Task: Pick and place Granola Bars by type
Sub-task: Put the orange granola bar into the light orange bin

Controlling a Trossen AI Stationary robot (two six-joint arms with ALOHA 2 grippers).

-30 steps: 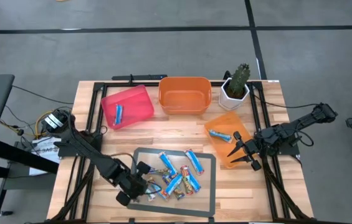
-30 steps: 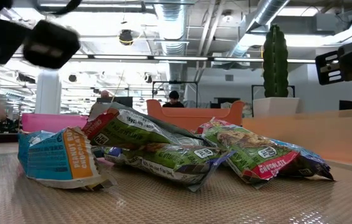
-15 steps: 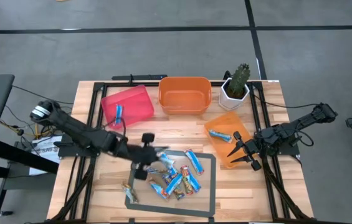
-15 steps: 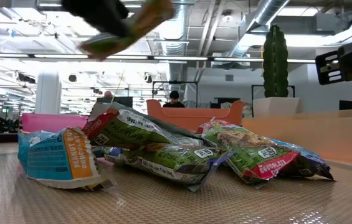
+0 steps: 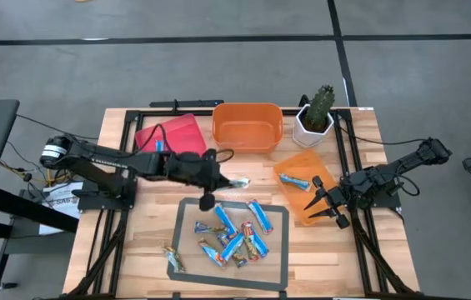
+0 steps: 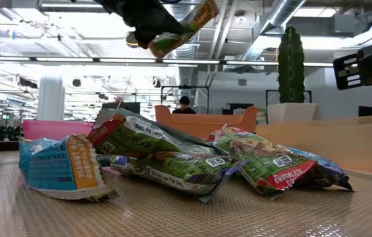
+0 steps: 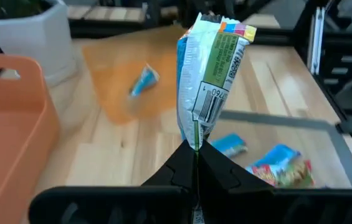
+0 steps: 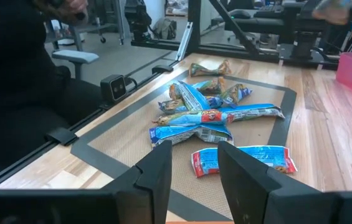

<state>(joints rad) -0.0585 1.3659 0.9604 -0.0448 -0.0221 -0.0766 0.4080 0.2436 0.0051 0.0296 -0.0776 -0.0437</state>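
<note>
Jaws of my left gripper (image 5: 222, 179) clamped on one green-labelled bar (image 7: 210, 68), aloft between orange bin (image 5: 248, 127) and mat (image 5: 187, 219); right gripper (image 5: 322, 202) parted, idle.

1. The high view looks straight down from far above. It takes in the whole table (image 5: 318, 250), both arms and the grey floor around it.
2. The low view sits right down on the mat (image 6: 192, 214). It looks level across the table, very close to the pile of granola bars (image 6: 186, 158), with the room far behind.
3. The left wrist view rides on the left arm. It looks across the table toward the right side.
4. The right wrist view rides on the right arm. It looks back toward the left side.
5. All four views share the mat and the bars on it.
</note>
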